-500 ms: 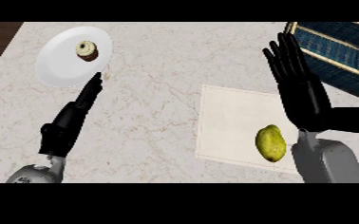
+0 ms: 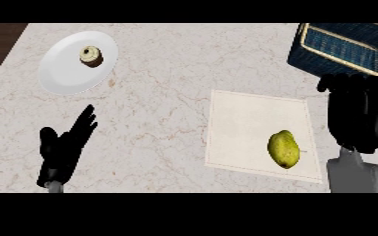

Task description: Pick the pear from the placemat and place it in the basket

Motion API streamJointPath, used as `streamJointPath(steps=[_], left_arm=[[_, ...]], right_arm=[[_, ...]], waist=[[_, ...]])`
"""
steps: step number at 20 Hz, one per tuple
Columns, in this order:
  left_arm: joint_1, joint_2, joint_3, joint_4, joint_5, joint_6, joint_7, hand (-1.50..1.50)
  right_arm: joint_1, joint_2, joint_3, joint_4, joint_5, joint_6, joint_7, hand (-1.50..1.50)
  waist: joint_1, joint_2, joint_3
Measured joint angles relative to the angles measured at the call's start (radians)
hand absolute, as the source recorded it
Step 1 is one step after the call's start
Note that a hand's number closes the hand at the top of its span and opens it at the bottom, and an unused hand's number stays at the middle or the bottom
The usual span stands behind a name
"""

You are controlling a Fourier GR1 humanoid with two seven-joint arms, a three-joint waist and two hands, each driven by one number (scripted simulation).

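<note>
One pear (image 2: 284, 149) lies low on the placemat (image 2: 244, 125). The right hand (image 2: 353, 115) beside it holds nothing; how open, I cannot tell. The pear is probably light, smooth and easily bruised: grip its broad belly.

We held our left hand (image 2: 65, 152) low at the near left, its fingers straight and slightly spread, pointing far and a little right, thumb out to the left. Our right hand (image 2: 353, 115) stood at the right edge, rising from its grey forearm (image 2: 347, 172).
</note>
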Motion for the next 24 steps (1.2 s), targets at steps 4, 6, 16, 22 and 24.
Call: streamJointPath(steps=[4, 6, 16, 22, 24], left_arm=[[0.004, -0.012, 0.02, 0.019, 0.016, -0.006, -0.007, 0.0], [0.004, -0.009, 0.032, 0.027, 0.021, -0.006, -0.004, 0.0], [0.043, -0.007, 0.047, -0.012, 0.034, 0.002, 0.009, 0.0], [0.056, -0.013, 0.052, -0.018, 0.032, 0.006, 0.004, 0.0], [0.056, -0.018, 0.05, -0.019, 0.031, 0.005, 0.001, 0.0]], right_arm=[[0.043, 0.025, 0.037, -0.092, 0.064, -0.103, 0.033, -1.5], [0.07, 0.0, 0.05, -0.131, 0.105, -0.155, 0.085, -1.5], [0.252, -0.437, -0.126, -0.129, 0.305, -0.143, 0.325, -1.5], [0.38, -0.659, -0.277, -0.088, 0.231, 0.099, 0.356, -1.5], [0.407, -0.72, -0.311, -0.058, 0.195, 0.198, 0.356, -1.5]], waist=[[-0.005, -0.009, 0.002], [-0.009, -0.011, 0.003], [-0.03, -0.013, 0.001], [-0.035, -0.015, 0.002], [-0.032, -0.014, 0.002]])
